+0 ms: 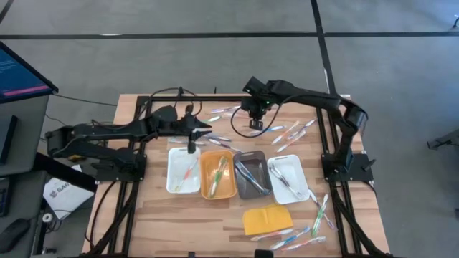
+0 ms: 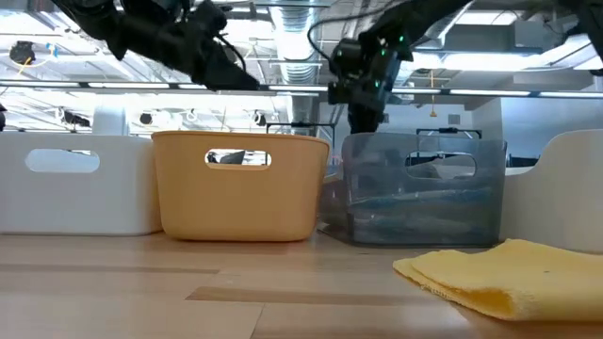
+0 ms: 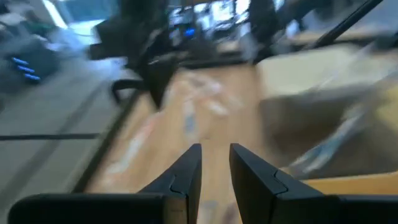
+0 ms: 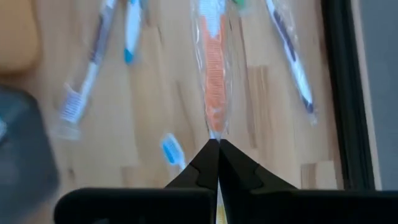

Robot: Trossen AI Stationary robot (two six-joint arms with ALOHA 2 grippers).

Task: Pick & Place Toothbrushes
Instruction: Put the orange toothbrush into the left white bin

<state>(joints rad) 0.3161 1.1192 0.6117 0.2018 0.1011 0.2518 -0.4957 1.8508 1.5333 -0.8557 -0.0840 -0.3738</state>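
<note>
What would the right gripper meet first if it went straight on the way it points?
Probably the wooden table: the right gripper, shut on the orange toothbrush, points down at the boards among loose toothbrushes.

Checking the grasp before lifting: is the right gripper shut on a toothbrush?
Yes, shut: the right gripper fingertips meet, pinching the end of the orange toothbrush.

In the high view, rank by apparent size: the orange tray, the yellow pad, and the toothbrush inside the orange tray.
1. Orange tray: largest, clearly the biggest footprint.
2. Yellow pad: smaller than the tray.
3. Toothbrush in the orange tray: smallest, a thin stick shorter than the tray.
</note>
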